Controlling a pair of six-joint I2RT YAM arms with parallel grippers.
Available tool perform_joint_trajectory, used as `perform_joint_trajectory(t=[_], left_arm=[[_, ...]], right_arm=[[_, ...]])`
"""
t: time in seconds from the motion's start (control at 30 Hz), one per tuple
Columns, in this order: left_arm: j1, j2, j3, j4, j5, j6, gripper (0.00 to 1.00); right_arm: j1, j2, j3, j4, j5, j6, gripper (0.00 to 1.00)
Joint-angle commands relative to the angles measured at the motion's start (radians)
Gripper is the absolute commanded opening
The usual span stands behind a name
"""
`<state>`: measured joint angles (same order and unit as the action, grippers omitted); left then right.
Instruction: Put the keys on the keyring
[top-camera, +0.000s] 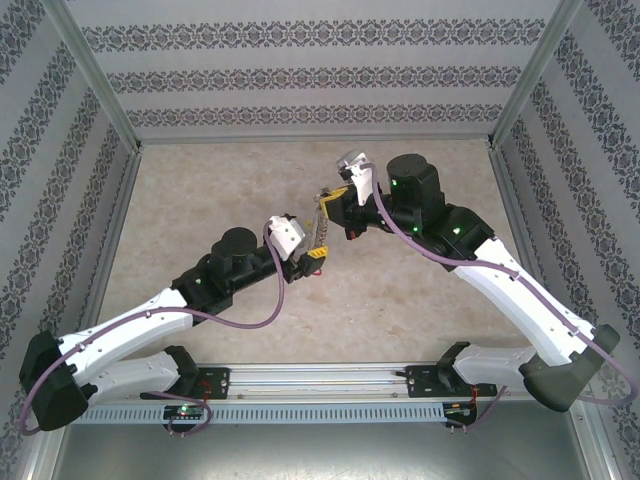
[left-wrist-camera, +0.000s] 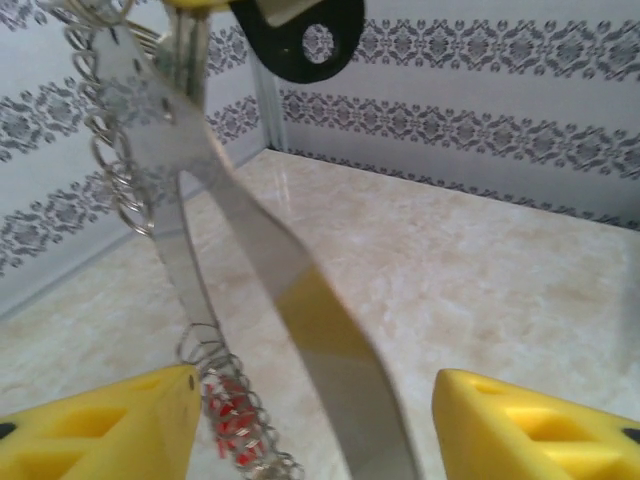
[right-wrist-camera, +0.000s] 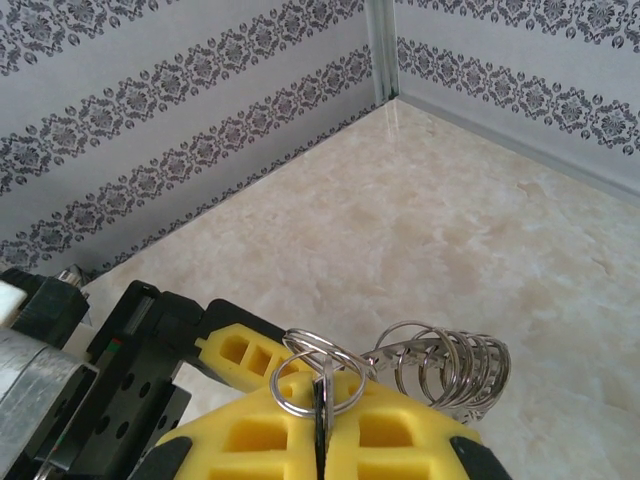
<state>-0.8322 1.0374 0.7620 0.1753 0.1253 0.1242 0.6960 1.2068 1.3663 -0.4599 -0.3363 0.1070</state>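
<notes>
Keyring hoop (left-wrist-camera: 295, 310) runs between the left gripper's (left-wrist-camera: 315, 400) parted jaws; the right gripper's (right-wrist-camera: 320, 425) jaws pinch the black-tagged key (left-wrist-camera: 285, 60) tight.

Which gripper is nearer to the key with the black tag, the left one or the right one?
Right. The right gripper is shut on the key, its ring sticking out between the fingers. The left gripper is open farther along the keyring, straddling its band.

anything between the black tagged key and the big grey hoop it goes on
Nothing visible stands between them: in the left wrist view the key's black oval plastic tag sits close beside the top of the large thin grey metal hoop.
</notes>
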Motion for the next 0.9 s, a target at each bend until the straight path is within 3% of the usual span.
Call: perform_joint_trajectory(t=[0.0, 0.27, 0.6, 0.73, 0.87], left_arm=[[-0.012, 0.004, -0.011, 0.079, -0.058, 0.044, 0.48], [-0.009, -0.027, 0.010, 0.033, -0.089, 0.107, 0.00], [0.004, -0.045, 0.141, -0.211, -0.116, 0.250, 0.00], [0.013, -0.024, 0.226, -0.328, -0.077, 0.287, 0.00], [0.016, 0.018, 0.338, -0.489, 0.010, 0.323, 0.00]], right_arm=[[-0.005, -0.047, 0.005, 0.069, -0.003, 0.020, 0.00], [-0.048, -0.096, -0.070, 0.110, -0.062, 0.049, 0.00], [-0.125, -0.150, -0.157, 0.086, -0.167, 0.064, 0.00], [-0.180, -0.169, -0.223, 0.075, -0.210, 0.066, 0.17], [-0.232, -0.173, -0.282, 0.065, -0.242, 0.059, 0.24]])
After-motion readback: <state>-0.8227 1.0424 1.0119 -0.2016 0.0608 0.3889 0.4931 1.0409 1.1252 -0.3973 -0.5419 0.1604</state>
